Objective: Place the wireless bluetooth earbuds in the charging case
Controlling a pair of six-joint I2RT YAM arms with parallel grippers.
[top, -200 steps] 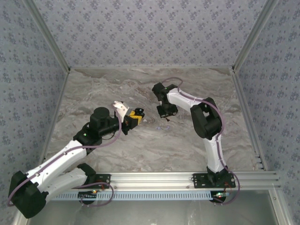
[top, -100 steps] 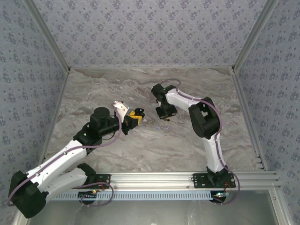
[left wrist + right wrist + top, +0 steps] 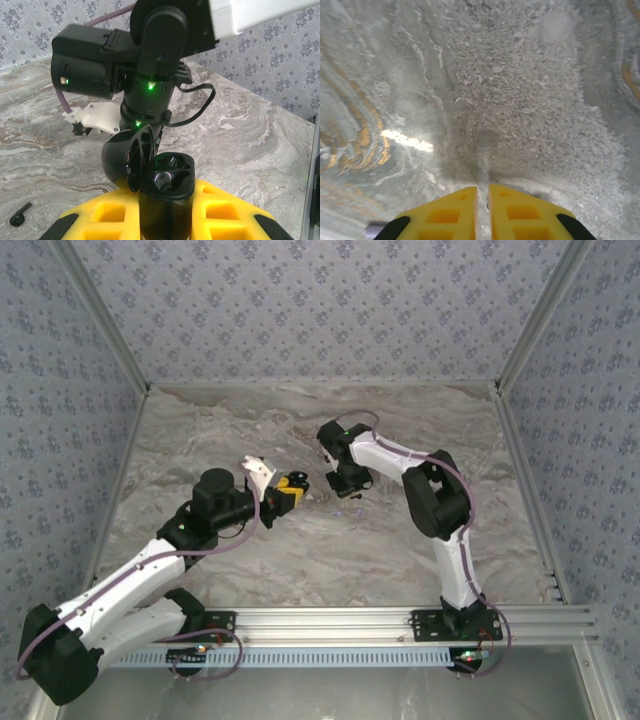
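Comparing against one second earlier, I read the right gripper [image 3: 345,483] and its wrist as shifted slightly left, toward the left gripper [image 3: 290,488]. The left arm matches its earlier pose.

1. Right gripper: in the right wrist view its yellow ribbed fingers [image 3: 520,215] stand almost together with a thin slit between them. Nothing is visible in the slit. Whether that is closed or just parted I cannot tell. It points down at the grey veined marble table [image 3: 510,90].
2. Left gripper: its yellow fingers [image 3: 222,215] are clamped on the glossy black charging case [image 3: 165,200], held upright. The rounded hinged lid [image 3: 122,160] is swung open to the left.
3. One small black wireless bluetooth earbud [image 3: 20,214] lies on the marble, well left of the case.
4. Obstruction: the right arm's black wrist housing [image 3: 145,65], two green lights lit, stands just behind the open case and hides the table beyond it. A white bracket [image 3: 97,116] projects from its lower left.
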